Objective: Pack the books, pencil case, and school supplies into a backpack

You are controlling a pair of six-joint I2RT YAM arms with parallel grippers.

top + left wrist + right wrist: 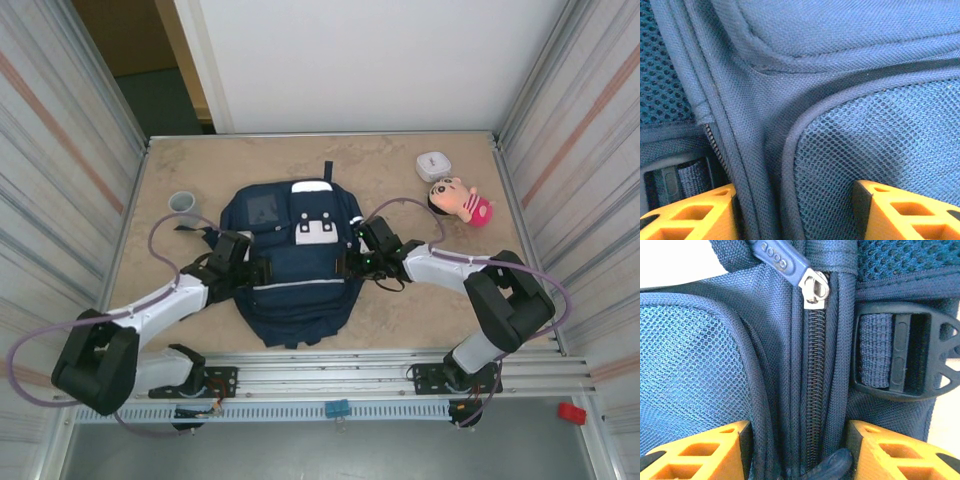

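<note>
Two tools stand at the navy backpack (300, 290), which lies flat in the middle of the worktop (420, 310), its top toward the far edge. The left tool (262, 270) is at the bag's left side. Its orange fingers (690, 215) are spread, and a seam beside a mesh pocket (880, 145) lies between them. The right tool (350, 262) is at the bag's right side, also spread. Its fingers (900, 450) stand on either side of the closed zip, below the silver slider (815, 288) and beside a black buckle (900, 360). Near the far left corner stands a grey cup (183, 203). Near the far right corner lie a small white case (433, 165) and a doll in pink (462, 200).
</note>
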